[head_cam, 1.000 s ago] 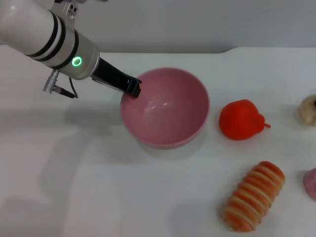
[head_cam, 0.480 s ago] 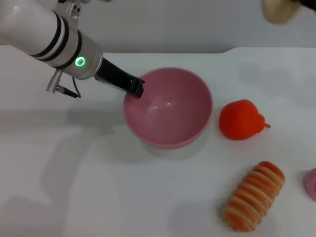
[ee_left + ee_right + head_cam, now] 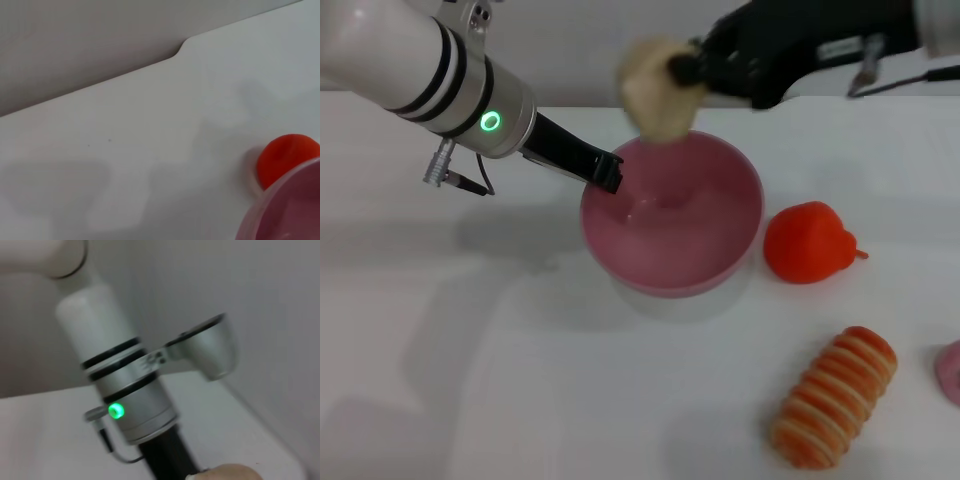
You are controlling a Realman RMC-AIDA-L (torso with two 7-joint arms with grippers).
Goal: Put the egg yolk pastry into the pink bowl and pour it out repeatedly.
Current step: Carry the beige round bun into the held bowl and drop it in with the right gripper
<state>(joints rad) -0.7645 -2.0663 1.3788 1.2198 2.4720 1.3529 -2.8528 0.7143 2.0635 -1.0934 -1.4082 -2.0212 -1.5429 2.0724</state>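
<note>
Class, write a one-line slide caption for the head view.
Right tool holds the pastry over the pink bowl while the left tool grips its rim.

Looks like a robot test bench in a lab, not a home kitchen. Bare white tabletop (image 3: 470,380), plain grey wall (image 3: 580,50) behind it. Props are toy food: orange-red fruit (image 3: 808,243), striped roll (image 3: 835,397). Two robot arms over the surface.

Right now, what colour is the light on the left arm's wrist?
Green; the ring light on the left arm shows best in the head view.
</note>
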